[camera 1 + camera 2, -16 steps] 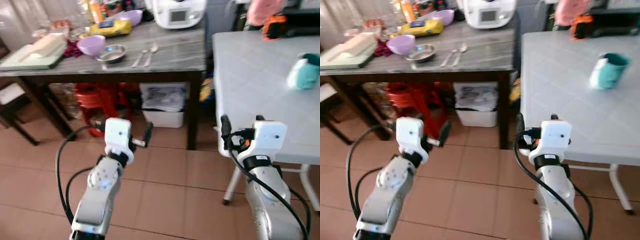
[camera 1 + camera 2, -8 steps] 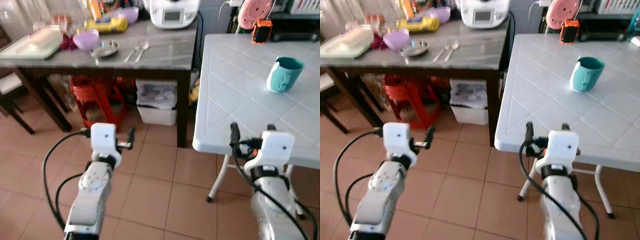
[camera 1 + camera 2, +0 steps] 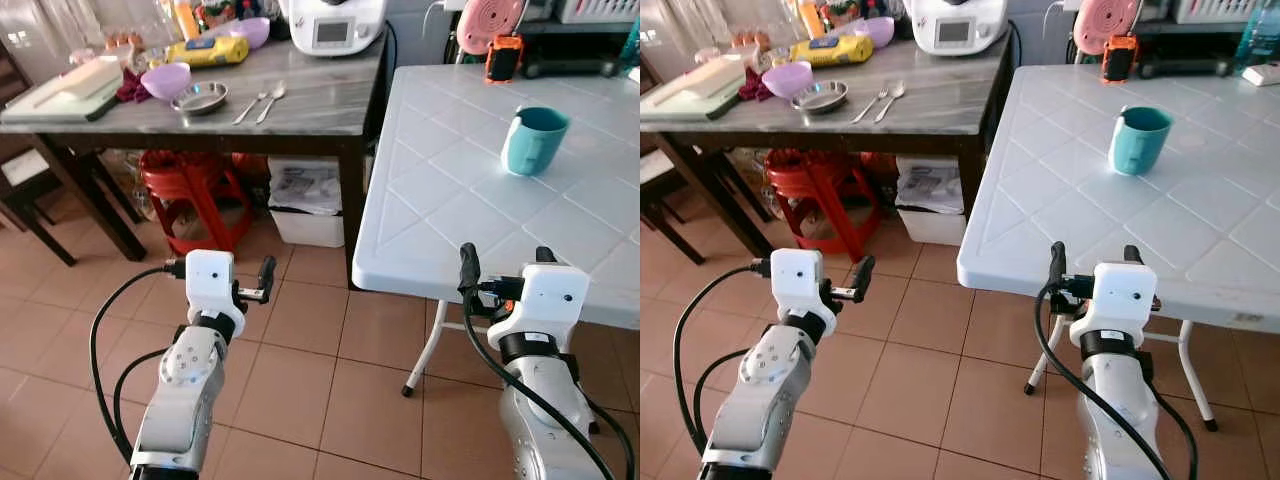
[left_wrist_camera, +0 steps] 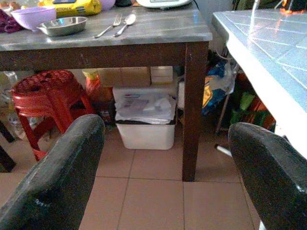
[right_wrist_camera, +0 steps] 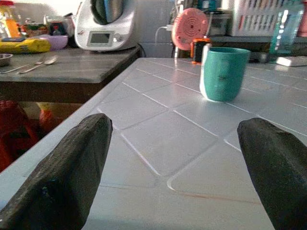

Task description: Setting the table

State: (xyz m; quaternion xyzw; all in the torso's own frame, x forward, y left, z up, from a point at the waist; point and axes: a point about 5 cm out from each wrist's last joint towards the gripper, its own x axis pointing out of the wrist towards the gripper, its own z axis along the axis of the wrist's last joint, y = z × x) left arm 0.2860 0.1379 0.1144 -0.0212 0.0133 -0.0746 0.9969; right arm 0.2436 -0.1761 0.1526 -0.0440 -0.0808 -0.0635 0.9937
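White folding table (image 3: 470, 215): quilted diamond-pattern top, the landmark for every entry below.

Teal mug (image 3: 531, 140): upright on the white table, toward its far half, handle on the side away from the robot's right. Nothing touches it.

Pink round object (image 3: 490, 22) and orange-black device (image 3: 503, 57): at the far edge of the white table, behind the mug.

Dark wooden table (image 3: 250, 105): grey-streaked top, to the left of the white table, their corners near each other.
- Fork (image 3: 247, 104) and spoon (image 3: 270, 98): side by side on the wooden table, on the half nearer the white table.
- Steel bowl (image 3: 199, 97): just beyond the cutlery, further from the white table.
- Lilac bowl (image 3: 166, 79): touching or just behind the steel bowl.
- Yellow packet (image 3: 208, 50), white kitchen appliance with display (image 3: 333, 22), cutting board (image 3: 60, 92): along the back and far end.

Red plastic stool (image 3: 195, 195) and white bin (image 3: 310, 200): under the wooden table, on terracotta tile floor (image 3: 330, 400).

Left gripper (image 3: 228, 278): over the floor, left of the white table's near corner; fingers (image 4: 62, 177) spread wide, holding nothing.

Right gripper (image 3: 503, 268): at the white table's near edge, pointed across the top toward the mug; fingers (image 5: 67, 167) spread wide, holding nothing.
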